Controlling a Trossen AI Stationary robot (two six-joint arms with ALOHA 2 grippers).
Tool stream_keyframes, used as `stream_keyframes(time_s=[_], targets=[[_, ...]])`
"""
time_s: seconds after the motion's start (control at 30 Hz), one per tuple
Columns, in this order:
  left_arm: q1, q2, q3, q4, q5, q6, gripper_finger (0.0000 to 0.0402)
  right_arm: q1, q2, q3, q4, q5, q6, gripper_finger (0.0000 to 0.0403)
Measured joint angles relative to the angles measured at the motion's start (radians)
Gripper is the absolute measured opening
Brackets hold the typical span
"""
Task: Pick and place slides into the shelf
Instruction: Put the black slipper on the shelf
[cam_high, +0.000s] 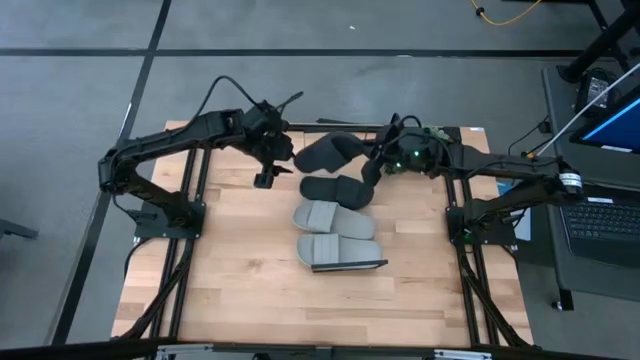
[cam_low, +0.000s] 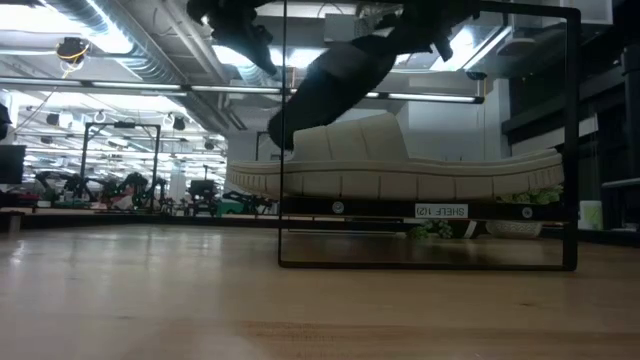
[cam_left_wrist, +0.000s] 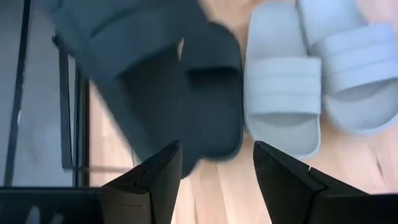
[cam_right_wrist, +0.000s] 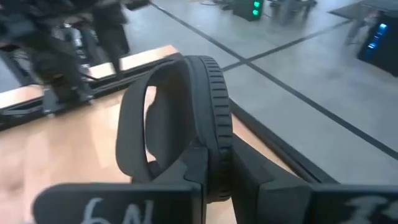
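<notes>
My right gripper (cam_high: 376, 168) is shut on a black slide (cam_high: 325, 152) at the table's far middle. It holds the slide above the second black slide (cam_high: 335, 188), which lies flat on its sole on the raised shelf. Two light grey slides (cam_high: 333, 217) (cam_high: 335, 248) lie side by side nearer. A thin black wire frame (cam_high: 350, 266) stands at the near one's edge. My left gripper (cam_high: 265, 178) hovers open to the left of the black slides, and its wrist view looks down on the lying black slide (cam_left_wrist: 214, 93). My right gripper pinches the black slide's sole at one end (cam_right_wrist: 217, 158), with a finger (cam_right_wrist: 193, 171) on each flat face. It comes level from the table's right. The slide is lifted clear and turned on edge, its strap (cam_right_wrist: 134, 124) to one side. In the low view the slide (cam_low: 330, 80) slopes down above the grey one.
Something green (cam_high: 430, 135) sits behind my right gripper at the far edge. Off the table's right side stands a laptop (cam_high: 605, 215). Bare wood (cam_high: 300, 310) stretches toward the near edge. The tall wire frame (cam_low: 575, 140) fills much of the low view.
</notes>
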Motion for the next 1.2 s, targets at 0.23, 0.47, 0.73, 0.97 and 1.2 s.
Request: stream_keyframes(time_s=[0.23,0.47,0.73,0.97,1.2], targets=[[0.085,0.0,0.0,0.115,0.294,0.077,0.019,-0.068,0.0,0.0,-0.021,-0.035,0.028,0.0041],[0.178,0.0,-0.097,0.384,0.372,-0.015,0.019,-0.088,0.0,0.0,-0.069,-0.037,0.047,0.0041],[0.232,0.001,-0.278,0.682,0.303,-0.102,0.019,-0.118,-0.001,-0.019,-0.12,-0.032,0.121,0.0041],[0.253,0.001,-0.327,0.782,0.302,-0.064,0.019,-0.135,-0.029,-0.078,-0.04,-0.019,0.216,0.004],[0.29,0.0,-0.362,0.812,0.316,-0.039,0.019,-0.132,-0.015,-0.081,-0.031,-0.035,0.373,0.004]])
